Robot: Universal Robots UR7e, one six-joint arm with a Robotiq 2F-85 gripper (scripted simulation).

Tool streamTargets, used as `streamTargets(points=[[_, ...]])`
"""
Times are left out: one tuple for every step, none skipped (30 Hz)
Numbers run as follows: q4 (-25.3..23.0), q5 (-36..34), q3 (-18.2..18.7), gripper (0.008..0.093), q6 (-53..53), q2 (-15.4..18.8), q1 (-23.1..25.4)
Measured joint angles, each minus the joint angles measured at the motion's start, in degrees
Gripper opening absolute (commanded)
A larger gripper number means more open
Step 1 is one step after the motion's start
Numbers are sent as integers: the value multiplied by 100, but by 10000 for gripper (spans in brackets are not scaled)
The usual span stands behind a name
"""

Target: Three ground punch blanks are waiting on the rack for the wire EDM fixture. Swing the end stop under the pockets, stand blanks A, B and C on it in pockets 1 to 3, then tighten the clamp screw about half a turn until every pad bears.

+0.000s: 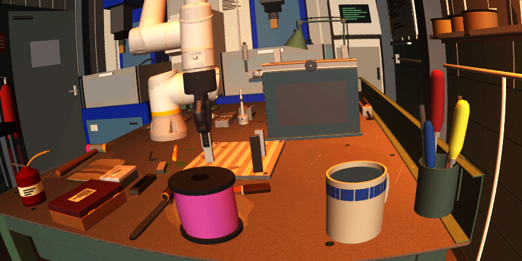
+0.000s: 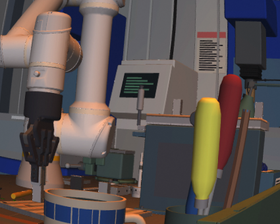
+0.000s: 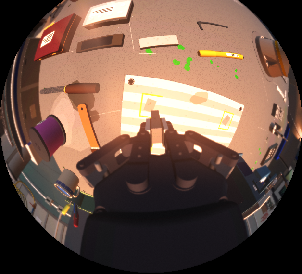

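Observation:
A grey punch blank (image 1: pixel 208 154) hangs upright just above the left part of the striped rack (image 1: pixel 238 157), and my gripper (image 1: pixel 205 142) has its fingers closed on the blank's upper end (image 3: pixel 156 133). Two more blanks stand on the rack's right side, a dark one (image 1: pixel 256 153) in front and a grey one (image 1: pixel 261 142) behind it. The green fixture (image 2: pixel 113 164) sits on the bench behind the rack, beside my arm's base. The mug hides the blank's foot from the second side camera.
A blue-banded mug (image 1: pixel 356 201) and a pink spool (image 1: pixel 205 203) stand near the bench's front edge. A pot of screwdrivers (image 1: pixel 437 185) is at the right, and the dark tank (image 1: pixel 311 101) is behind the rack. A file, boxes and a yellow marker (image 1: pixel 175 152) lie left of the rack.

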Motion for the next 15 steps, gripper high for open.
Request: streamTargets(points=[[30, 0, -12, 80, 0, -19, 0], [60, 0, -24, 80, 0, -38, 0], [91, 0, -37, 80, 0, -56, 0], [121, 0, -49, 80, 0, -75, 0], [151, 0, -62, 80, 0, -93, 0], [179, 0, -73, 80, 0, -110, 0], [206, 0, -85, 80, 0, -126, 0], [232, 0, -95, 80, 0, -141, 0], [254, 0, -105, 80, 0, -154, 0], [275, 0, -114, 80, 0, -166, 0], [293, 0, -122, 80, 0, -176, 0], [308, 0, -128, 80, 0, -185, 0], [320, 0, -133, 80, 0, -192, 0], [330, 0, -137, 80, 0, -197, 0], [337, 0, -140, 80, 0, -201, 0]])
